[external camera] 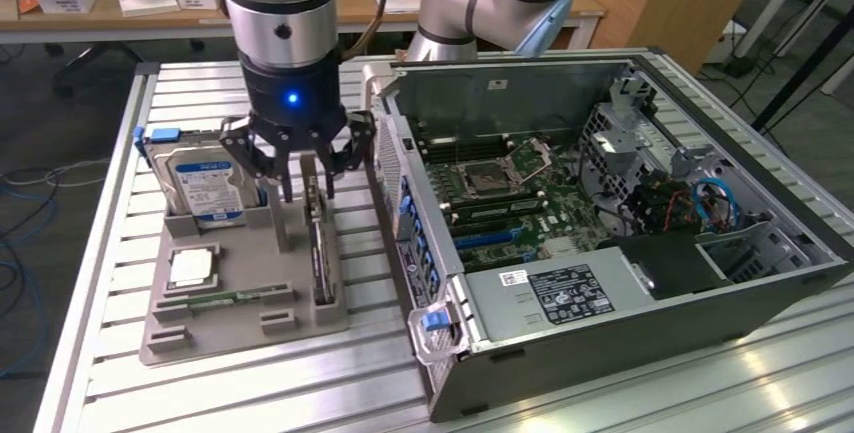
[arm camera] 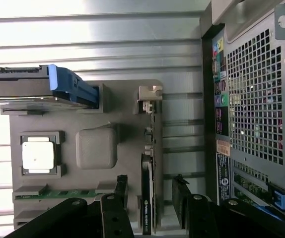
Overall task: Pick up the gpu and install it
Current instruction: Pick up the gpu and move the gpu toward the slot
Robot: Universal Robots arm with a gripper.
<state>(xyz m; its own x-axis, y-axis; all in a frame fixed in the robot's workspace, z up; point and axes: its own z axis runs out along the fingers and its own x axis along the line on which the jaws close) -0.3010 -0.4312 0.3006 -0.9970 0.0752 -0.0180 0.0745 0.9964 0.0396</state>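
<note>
Desk [external camera: 267,393]: a slatted metal surface that carries everything, with the grey parts tray [external camera: 234,338] lying flat on it.
Computer case [external camera: 534,373]: it lies on its side with the panel off and the motherboard exposed. It stands just beside the tray, along the tray's gpu side.
Arm [external camera: 280,23]: it hangs upright directly above the tray.
Hard drive [external camera: 200,188]: silver with blue rails, it stands on edge in a slot at one end of the tray.
Gpu [arm camera: 147,198]: it stands on edge in the long slot down the tray's case-facing side. Its silvery bracket points toward the tray's hard-drive end.
Jaws: they are spread wide with one on each flank of the card, low over the tray's long slot, and they hold nothing. The wrist view shows a gap on both sides, though I cannot be sure neither pad brushes the cooler face.
Processor [arm camera: 38,154]: it sits in its square pocket in the tray, on the side away from the gpu.
Memory stick [arm camera: 58,194]: narrow and green, it stands on its long edge in holders at the tray's end opposite the hard drive.
Step in hand: this is probably the line-up for the grasp, so the pick is not yet made.
Doing it well: keep the card centred between the jaws and the wrist square to the tray's slot. The pads should meet the flat faces evenly near mid-length and clear of the bracket, so the thin board does not twist or jam in the slot.
</note>
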